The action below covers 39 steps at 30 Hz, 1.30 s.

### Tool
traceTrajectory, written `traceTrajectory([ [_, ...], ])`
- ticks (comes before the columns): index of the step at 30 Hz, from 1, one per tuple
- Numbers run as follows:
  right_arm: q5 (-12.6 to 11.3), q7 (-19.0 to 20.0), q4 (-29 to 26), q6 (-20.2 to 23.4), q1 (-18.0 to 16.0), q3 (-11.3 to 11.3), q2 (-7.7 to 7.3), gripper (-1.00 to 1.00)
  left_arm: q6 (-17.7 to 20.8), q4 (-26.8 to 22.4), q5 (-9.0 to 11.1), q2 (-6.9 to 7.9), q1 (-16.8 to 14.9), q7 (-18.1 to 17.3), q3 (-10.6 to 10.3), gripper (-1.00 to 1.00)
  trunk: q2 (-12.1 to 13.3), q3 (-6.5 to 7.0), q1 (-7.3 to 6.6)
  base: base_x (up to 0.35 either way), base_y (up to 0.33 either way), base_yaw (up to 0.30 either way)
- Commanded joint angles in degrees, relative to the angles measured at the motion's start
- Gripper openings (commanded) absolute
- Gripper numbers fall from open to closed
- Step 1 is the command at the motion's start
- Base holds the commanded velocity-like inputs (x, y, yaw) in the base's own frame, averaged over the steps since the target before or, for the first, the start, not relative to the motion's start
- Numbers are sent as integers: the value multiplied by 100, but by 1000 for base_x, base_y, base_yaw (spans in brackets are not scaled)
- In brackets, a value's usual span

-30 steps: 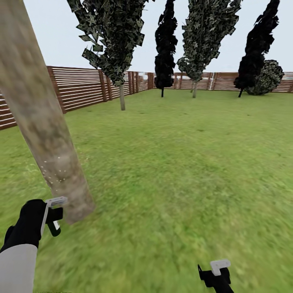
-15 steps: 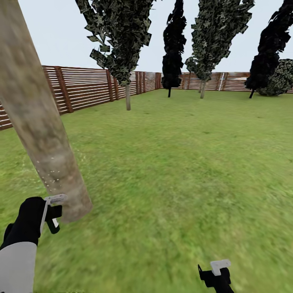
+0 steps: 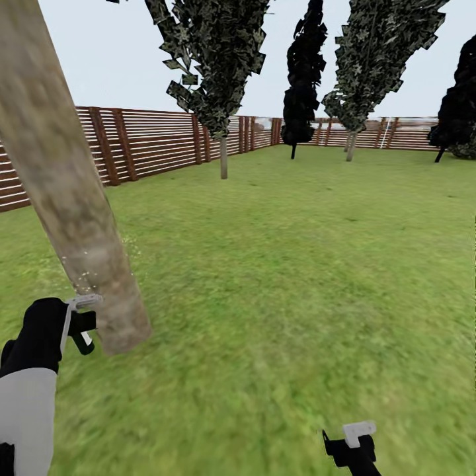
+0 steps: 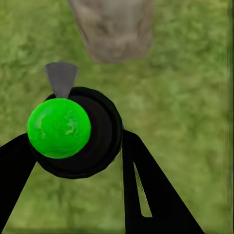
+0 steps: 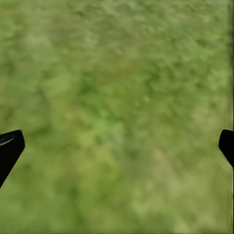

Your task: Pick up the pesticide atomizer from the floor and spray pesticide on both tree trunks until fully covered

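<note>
My left gripper (image 4: 78,180) is shut on the pesticide atomizer (image 4: 73,129), a black round body with a bright green ball on it. Its grey nozzle (image 4: 61,78) points at the foot of a tree trunk (image 4: 114,29). In the head view my left gripper (image 3: 80,325) sits just beside the base of that thick mottled grey-brown tree trunk (image 3: 66,192), which carries fine white specks low down. A second tree (image 3: 223,155) with a bare trunk stands farther back by the fence. My right gripper (image 3: 350,446) hangs low over grass, open and empty, with its fingertips (image 5: 9,146) far apart.
A brown slatted fence (image 3: 152,142) rings the green lawn (image 3: 297,264). Another leafy tree (image 3: 350,145) and dark column-shaped trees (image 3: 301,106) stand along the far fence. Open grass stretches ahead and to the right.
The whole view has slid, with the far trees and fence moving right, so the camera has turned. My left gripper with the atomizer sits a little higher against the trunk. The right gripper is unchanged.
</note>
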Motion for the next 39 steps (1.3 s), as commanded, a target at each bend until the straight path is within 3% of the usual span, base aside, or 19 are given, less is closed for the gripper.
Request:
traceTrajectory([
  [1,-35,-18,3,-11,-2,50,-1,100,20,-7,-63,-1,0,-59,10,-100,-2,-5,0,114,-276,0],
  [15,-31,-11,-5,-11,-2,50,16,100,12,-8,-63,4,30,-59,1,-100,-2,-5,0,174,-269,4],
  [24,-26,-11,-5,-10,-2,50,19,100,18,-8,-72,112,56,-59,62,-100,-2,-5,0,179,-261,251],
  [33,-26,-2,-5,-11,-2,50,24,100,11,-7,-72,119,67,-59,71,-100,-2,-5,0,130,-262,276],
  [39,-31,-2,-5,-11,-2,50,25,100,11,-7,-63,115,75,-59,71,-100,-2,-5,0,272,-214,39],
])
